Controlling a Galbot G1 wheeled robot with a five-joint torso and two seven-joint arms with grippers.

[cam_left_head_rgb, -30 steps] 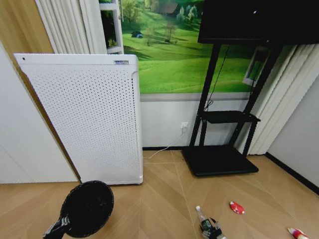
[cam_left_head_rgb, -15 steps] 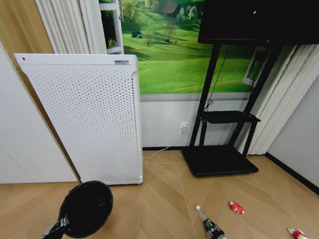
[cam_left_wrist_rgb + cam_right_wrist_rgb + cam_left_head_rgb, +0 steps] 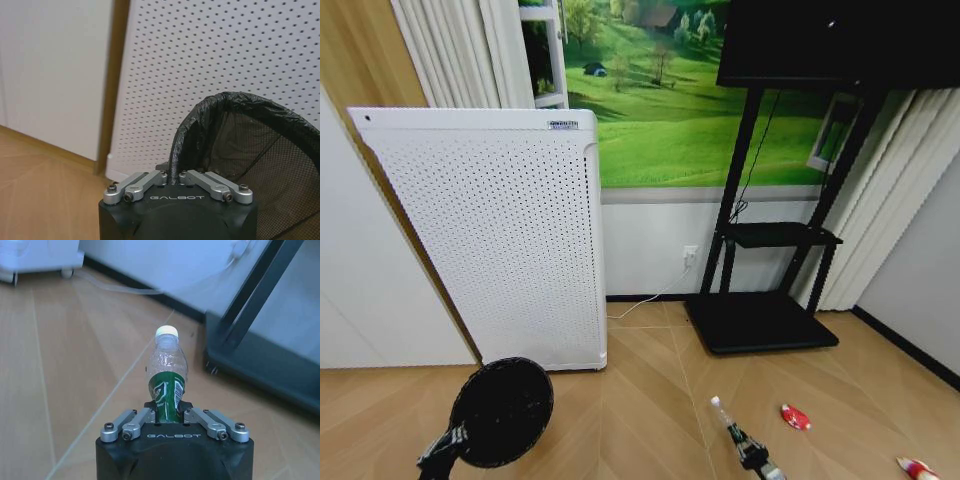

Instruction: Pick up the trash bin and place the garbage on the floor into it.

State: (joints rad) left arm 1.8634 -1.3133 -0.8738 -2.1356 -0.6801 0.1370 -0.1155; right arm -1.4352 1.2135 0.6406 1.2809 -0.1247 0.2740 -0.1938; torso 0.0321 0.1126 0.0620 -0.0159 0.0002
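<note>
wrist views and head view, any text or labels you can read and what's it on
"GALBOT": on the left gripper body, shut on the bin rim.
"GALBOT": on the right gripper body, shut on the bottle.
Bottle's green label: print unreadable.
Small plate atop the white appliance: too small to read.

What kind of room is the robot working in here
Probably a living room or a mock home set: a dark screen on a black stand, a tall white perforated appliance, a meadow mural on the wall, and chevron wood floor.
</note>
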